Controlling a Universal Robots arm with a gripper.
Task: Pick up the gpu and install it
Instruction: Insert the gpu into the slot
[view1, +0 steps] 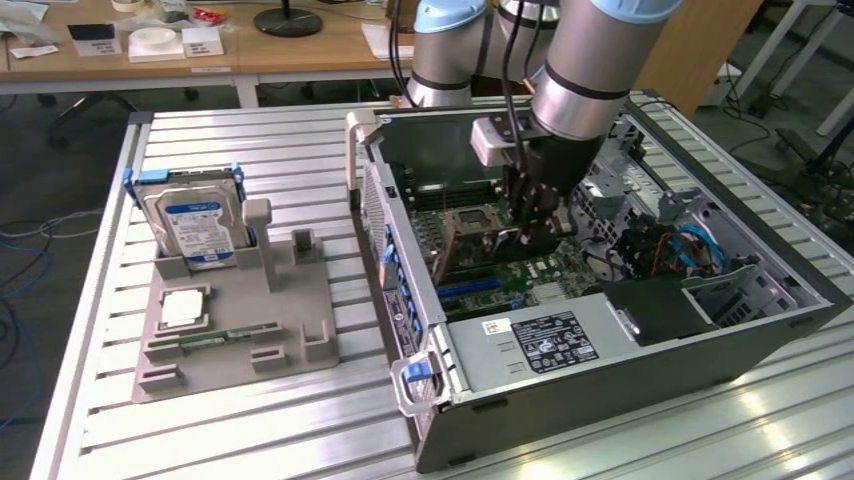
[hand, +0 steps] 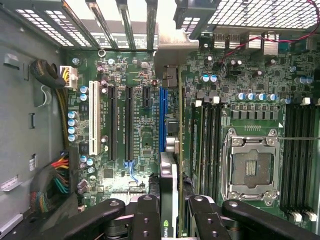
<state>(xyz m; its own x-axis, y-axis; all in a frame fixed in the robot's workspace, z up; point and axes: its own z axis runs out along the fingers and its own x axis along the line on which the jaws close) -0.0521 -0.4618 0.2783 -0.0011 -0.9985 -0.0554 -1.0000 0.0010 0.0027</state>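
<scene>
While one case (view1: 601, 360) lies open, one tool (hand: 174, 215) grips one gpu (hand: 169, 175).

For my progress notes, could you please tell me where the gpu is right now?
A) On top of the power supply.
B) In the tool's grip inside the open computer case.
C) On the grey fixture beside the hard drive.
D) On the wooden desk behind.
B: the tool clamps the gpu edge-on over the motherboard, beside the blue slot, within the computer case.
</scene>
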